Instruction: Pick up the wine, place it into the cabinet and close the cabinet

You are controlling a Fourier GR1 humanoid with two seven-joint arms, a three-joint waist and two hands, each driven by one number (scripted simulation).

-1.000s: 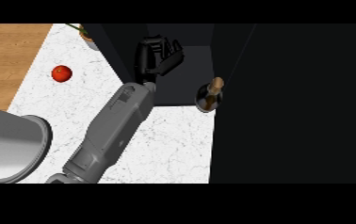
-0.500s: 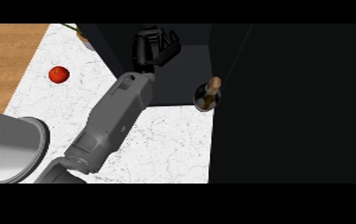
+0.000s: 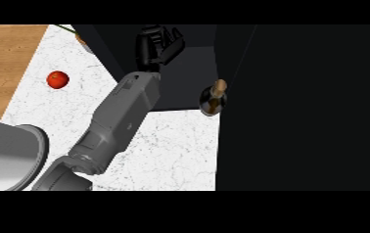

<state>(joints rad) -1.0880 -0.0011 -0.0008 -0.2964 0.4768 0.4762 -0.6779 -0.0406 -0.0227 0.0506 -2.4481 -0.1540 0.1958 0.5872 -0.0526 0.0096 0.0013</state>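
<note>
Nearest the lower edge, a grey rounded vessel (image 3: 16, 151) is cut off at the left, so I cannot say whether it is a bowl or a pot. Beside it the left forearm (image 3: 119, 124) rises across the white speckled counter (image 3: 173, 149) toward the dark cabinet (image 3: 189, 65). Farther up, a small red fruit (image 3: 57, 79) lies by itself on the counter, well apart from the arm.

The wine bottle (image 3: 213, 97) stands upright just at the cabinet's front edge, seen from above with its cork end showing. It is apart from the hand and nothing holds it.

Deepest in, the left hand (image 3: 155, 48) is inside the cabinet with its fingers curled, empty.

The bottle looks delivered, though barely inside, so the step in hand is probably the closing. To do it well, the hand should come out of the opening without brushing the bottle. If the bottle stands in the door's path, it should be nudged deeper first.

A broad black panel (image 3: 303, 104) fills the right side. It may be the open door, but its edges and any handle are lost in the dark. The cabinet floor is equally hard to read. The right hand does not show.
</note>
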